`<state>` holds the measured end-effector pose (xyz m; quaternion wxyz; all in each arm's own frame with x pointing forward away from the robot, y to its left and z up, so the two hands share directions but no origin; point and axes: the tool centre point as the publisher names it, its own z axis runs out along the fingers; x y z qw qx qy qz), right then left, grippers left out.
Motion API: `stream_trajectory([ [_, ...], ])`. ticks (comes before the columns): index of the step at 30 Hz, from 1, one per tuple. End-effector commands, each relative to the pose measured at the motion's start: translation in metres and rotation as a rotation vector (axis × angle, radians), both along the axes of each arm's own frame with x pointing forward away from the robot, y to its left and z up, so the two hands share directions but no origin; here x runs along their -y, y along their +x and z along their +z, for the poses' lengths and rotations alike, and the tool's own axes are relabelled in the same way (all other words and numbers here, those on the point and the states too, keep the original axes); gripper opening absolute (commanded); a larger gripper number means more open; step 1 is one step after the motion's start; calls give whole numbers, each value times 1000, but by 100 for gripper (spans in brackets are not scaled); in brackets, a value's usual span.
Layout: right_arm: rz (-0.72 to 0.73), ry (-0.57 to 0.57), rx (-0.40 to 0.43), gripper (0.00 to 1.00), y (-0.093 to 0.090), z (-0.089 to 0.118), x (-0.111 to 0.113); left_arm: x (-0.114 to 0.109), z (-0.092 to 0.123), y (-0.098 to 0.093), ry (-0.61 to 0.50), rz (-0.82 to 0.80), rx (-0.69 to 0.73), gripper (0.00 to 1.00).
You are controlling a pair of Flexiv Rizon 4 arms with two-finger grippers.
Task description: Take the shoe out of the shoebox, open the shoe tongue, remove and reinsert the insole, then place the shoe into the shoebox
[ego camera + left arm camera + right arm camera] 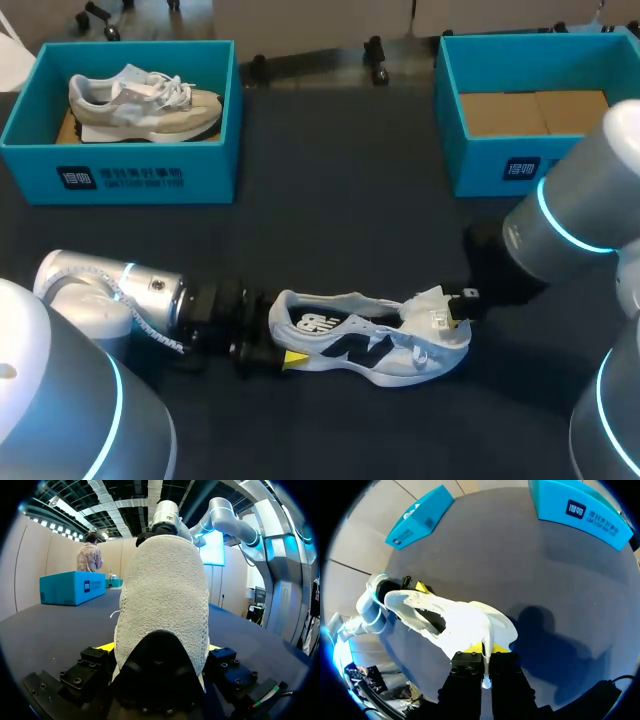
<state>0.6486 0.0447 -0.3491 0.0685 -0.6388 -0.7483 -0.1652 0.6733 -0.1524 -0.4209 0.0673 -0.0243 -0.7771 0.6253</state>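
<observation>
Contact at both ends: the shoe point(370, 350) lies on its sole in the middle of the dark table point(340, 230), heel toward my left arm and toe toward my right, and each arm has a claw on it.

My left claw point(285, 352) comes in low along the table and holds the heel. In the left wrist view the grey knit heel of the shoe point(162, 595) fills the space between the 2 fingers, with a yellow tip showing on either side of it, so the left claw point(160, 647) is clamped on the shoe.

My right claw point(455, 305) is at the front of the shoe, pinching the white tongue point(428, 305), which stands raised above the laces. In the right wrist view the right claw point(485, 655) is drawn narrow, its fingers almost together on a thin white edge of the tongue point(487, 625), and the shoe point(455, 622) stretches away ahead of it toward my left arm.

With the tongue held up, the mouth of the shoe is open and I see the insole point(320, 323) inside, dark with a white mark on it.

At the far side of the table stand 2 blue shoeboxes, well apart. The left shoebox point(140, 175) holds a second shoe point(140, 100), beige and white, standing on its sole. The right shoebox point(500, 165) shows only its brown cardboard floor.
</observation>
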Motion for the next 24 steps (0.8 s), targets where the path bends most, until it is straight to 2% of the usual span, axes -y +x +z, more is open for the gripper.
stream_trajectory([
  [1, 58, 357, -7, 0, -6, -9, 17, -4, -1, 0, 4, -1, -1, 0],
  [5, 88, 402, 19, 0, -5, -13, 16, -4, -1, 0, 4, -1, -1, 0],
  [7, 94, 410, 21, 25, -6, -14, 16, -4, -1, 0, 4, -1, -1, 0],
  [9, 97, 411, 25, 42, -8, -12, 17, -4, -1, 0, 4, -1, -1, 0],
  [12, 97, 398, 29, 56, -11, -4, 20, -4, -1, 0, 4, -1, -1, 0],
  [13, 92, 389, 28, 72, -13, -1, 22, -4, -1, 0, 4, -1, -1, 0],
  [17, 80, 361, 28, 95, -19, 12, 28, -4, -1, 0, 4, -1, -1, 0],
  [19, 78, 342, 30, 100, -21, 19, 31, -4, -1, 0, 4, -1, -1, 0],
  [24, 92, 269, 28, 100, -25, 43, 33, -4, -1, 0, 4, -1, -1, 0],
])
